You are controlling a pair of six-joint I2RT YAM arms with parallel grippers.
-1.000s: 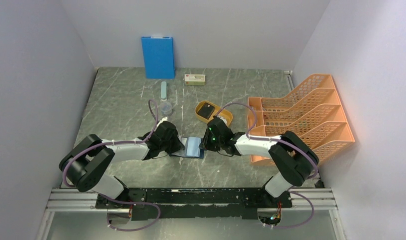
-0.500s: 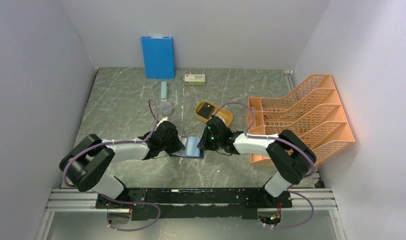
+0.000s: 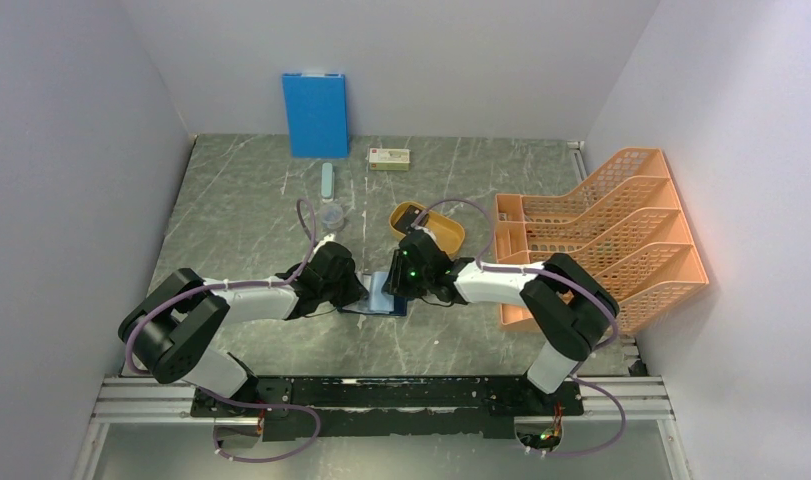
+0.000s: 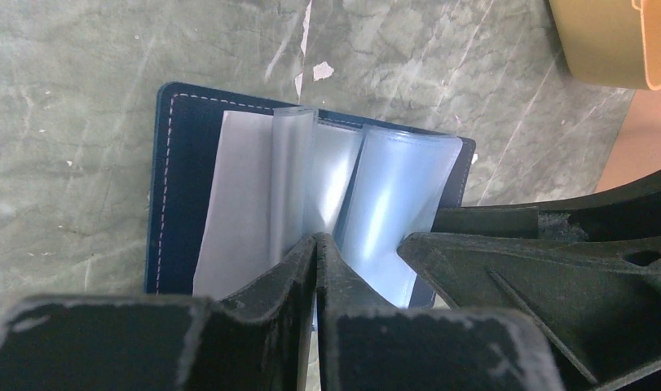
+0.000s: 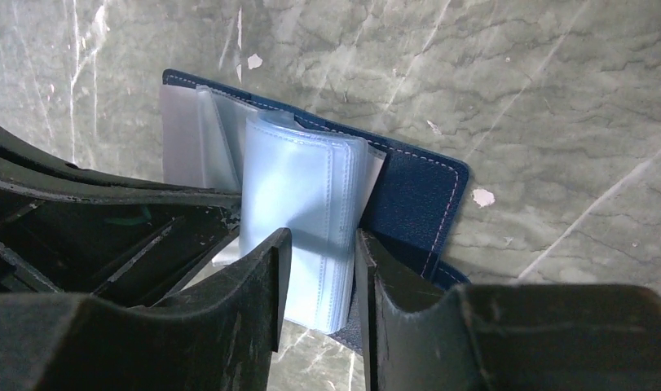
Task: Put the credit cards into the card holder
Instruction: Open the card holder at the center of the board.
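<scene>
The card holder (image 3: 386,296) lay open on the marble table (image 3: 251,200), between the two arms and with its navy cover down. Its clear sleeves were fanned upward. A dark card could be made out in the yellow tray, but none in the sleeves or in a gripper, so the loading seemed barely begun and the work was probably at the stage of spreading the pockets.

The left gripper (image 4: 315,244) was clenched tight at the near edge of the holder, and a frosted sleeve (image 4: 293,163) rose straight from its tips, apparently pinched. The right gripper (image 5: 323,238) straddled the sleeve stack (image 5: 298,179) with its jaws parted. Whether it squeezed the stack or merely flanked it could not be told.

A yellow oval tray (image 3: 456,232) sat just behind the right wrist, partly hidden by it, and an orange file rack (image 3: 621,215) stood to the right. A blue board (image 3: 315,115) and a small box (image 3: 389,158) were close together at the back. The floppy sleeves and the two crowded wrists looked like the main hindrance.
</scene>
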